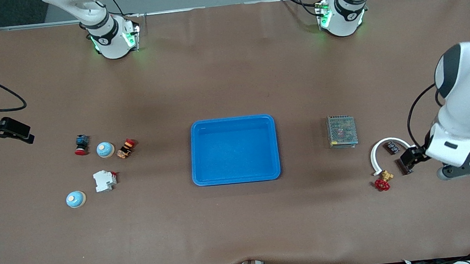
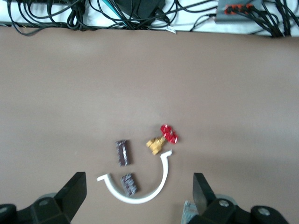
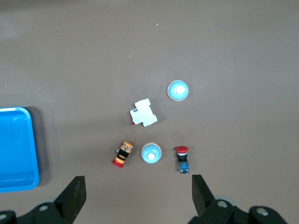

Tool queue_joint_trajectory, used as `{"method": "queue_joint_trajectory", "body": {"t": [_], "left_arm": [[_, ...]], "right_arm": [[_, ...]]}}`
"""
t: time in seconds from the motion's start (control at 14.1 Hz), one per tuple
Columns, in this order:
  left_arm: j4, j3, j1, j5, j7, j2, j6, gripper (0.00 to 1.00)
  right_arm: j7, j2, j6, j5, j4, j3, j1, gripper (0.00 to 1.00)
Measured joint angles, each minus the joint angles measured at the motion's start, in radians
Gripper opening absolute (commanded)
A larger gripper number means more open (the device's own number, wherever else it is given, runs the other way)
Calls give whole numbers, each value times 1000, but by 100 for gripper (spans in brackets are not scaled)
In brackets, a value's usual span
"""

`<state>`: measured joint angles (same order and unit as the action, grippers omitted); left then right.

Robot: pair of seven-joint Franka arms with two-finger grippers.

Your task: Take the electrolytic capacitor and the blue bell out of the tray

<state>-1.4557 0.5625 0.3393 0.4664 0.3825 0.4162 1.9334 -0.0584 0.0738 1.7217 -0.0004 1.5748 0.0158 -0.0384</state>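
Two blue dome bells sit toward the right arm's end: one (image 1: 105, 149) (image 3: 151, 153) between two push buttons, the other (image 1: 76, 199) (image 3: 178, 90) nearer the front camera. Two small dark capacitors lie toward the left arm's end: one (image 1: 391, 148) (image 2: 129, 184) inside a white curved clip (image 2: 161, 184), the other (image 2: 123, 152) just outside it. My left gripper (image 1: 409, 160) (image 2: 138, 198) is open and empty over the clip. My right gripper (image 1: 9, 131) (image 3: 138, 196) is open and empty, up over the table's edge at the right arm's end.
An empty blue tray (image 1: 237, 177) sits mid-table. A metal mesh box (image 1: 341, 131) lies between tray and clip. A brass valve with red handle (image 1: 382, 182) lies by the clip. A white breaker (image 1: 104, 180), a red-capped button (image 1: 81, 144) and an orange-striped button (image 1: 126, 148) lie near the bells.
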Motion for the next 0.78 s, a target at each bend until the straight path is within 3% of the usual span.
{"method": "queue_joint_trajectory", "body": {"t": [0.28, 0.64, 0.78], "left_arm": [[25, 1, 6, -129, -84, -77, -114, 100], [30, 10, 1, -244, -94, -181, -242, 100], [24, -18, -16, -305, -98, -224, -264, 100]], "right_arm": [[0, -116, 87, 0, 163, 3, 0, 100], [0, -128, 85, 1, 180, 6, 0, 100], [-2, -128, 74, 1, 180, 5, 0, 100]]}}
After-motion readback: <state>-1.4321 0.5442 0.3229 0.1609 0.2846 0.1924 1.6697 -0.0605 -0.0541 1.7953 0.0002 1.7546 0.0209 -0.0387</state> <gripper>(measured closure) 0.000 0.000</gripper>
